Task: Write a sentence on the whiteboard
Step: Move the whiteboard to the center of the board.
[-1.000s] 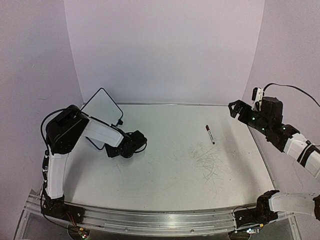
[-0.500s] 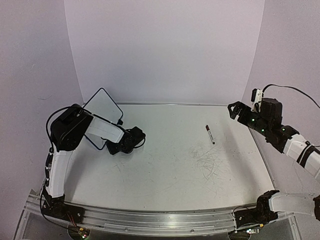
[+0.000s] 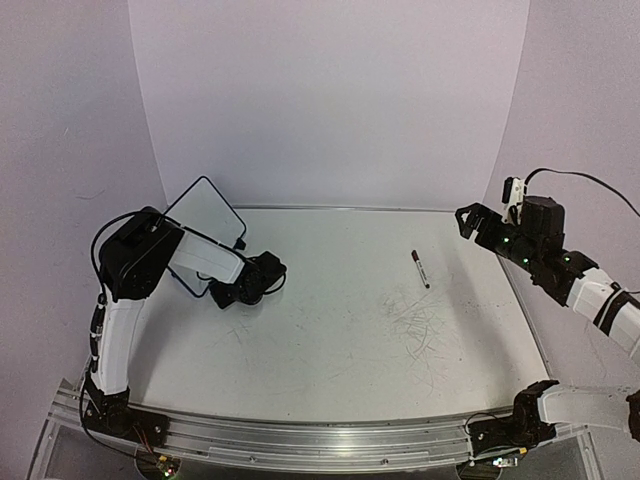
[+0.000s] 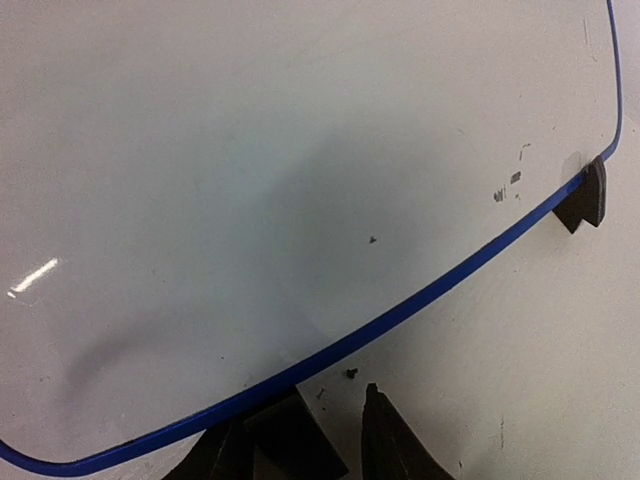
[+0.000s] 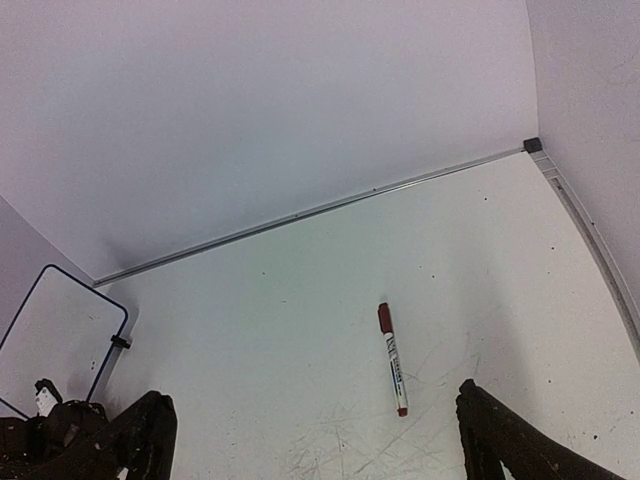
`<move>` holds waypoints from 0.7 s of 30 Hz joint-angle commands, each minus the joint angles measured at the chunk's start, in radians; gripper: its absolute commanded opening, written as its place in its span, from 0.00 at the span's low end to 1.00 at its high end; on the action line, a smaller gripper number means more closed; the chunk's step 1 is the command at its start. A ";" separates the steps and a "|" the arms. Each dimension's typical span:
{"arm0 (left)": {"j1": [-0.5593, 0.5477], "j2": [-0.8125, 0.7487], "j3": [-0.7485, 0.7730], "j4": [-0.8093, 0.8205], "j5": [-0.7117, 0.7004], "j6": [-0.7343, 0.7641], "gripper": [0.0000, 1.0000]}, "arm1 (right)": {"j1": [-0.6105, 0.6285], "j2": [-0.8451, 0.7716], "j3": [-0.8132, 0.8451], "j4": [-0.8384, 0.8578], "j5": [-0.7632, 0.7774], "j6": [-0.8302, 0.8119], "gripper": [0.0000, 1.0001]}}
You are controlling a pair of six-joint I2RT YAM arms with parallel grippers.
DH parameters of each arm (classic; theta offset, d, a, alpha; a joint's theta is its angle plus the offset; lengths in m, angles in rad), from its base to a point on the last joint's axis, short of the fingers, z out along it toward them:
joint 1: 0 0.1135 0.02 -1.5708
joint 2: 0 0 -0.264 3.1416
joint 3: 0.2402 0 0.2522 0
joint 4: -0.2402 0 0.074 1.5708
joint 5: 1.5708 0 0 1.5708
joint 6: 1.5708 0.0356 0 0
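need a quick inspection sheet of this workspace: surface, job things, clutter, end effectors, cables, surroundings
surface: white tabletop, scuffed, with dark scribble marks right of centre
job's things: whiteboard propped tilted at left rear, face blank apart from a few specks; sentence not seen; marker lying flat right of centre
clutter: nothing seen
end effectors: left end effector at the whiteboard's lower rim, jaws apart, a black clip on the rim between them; right end effector raised at the right, open, empty
cables: black cable looping off the right wrist
surroundings: plain pale walls; metal rail at the near edge
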 commanded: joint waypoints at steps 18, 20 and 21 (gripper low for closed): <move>-0.039 -0.079 -0.178 0.009 -0.070 -0.037 0.04 | -0.001 0.014 -0.005 0.066 -0.026 0.011 0.98; -0.063 -0.096 -0.205 0.010 -0.076 -0.031 0.02 | -0.001 0.018 -0.007 0.070 -0.032 0.012 0.98; -0.078 -0.105 -0.216 0.010 -0.078 -0.026 0.02 | -0.001 0.021 -0.009 0.072 -0.034 0.011 0.98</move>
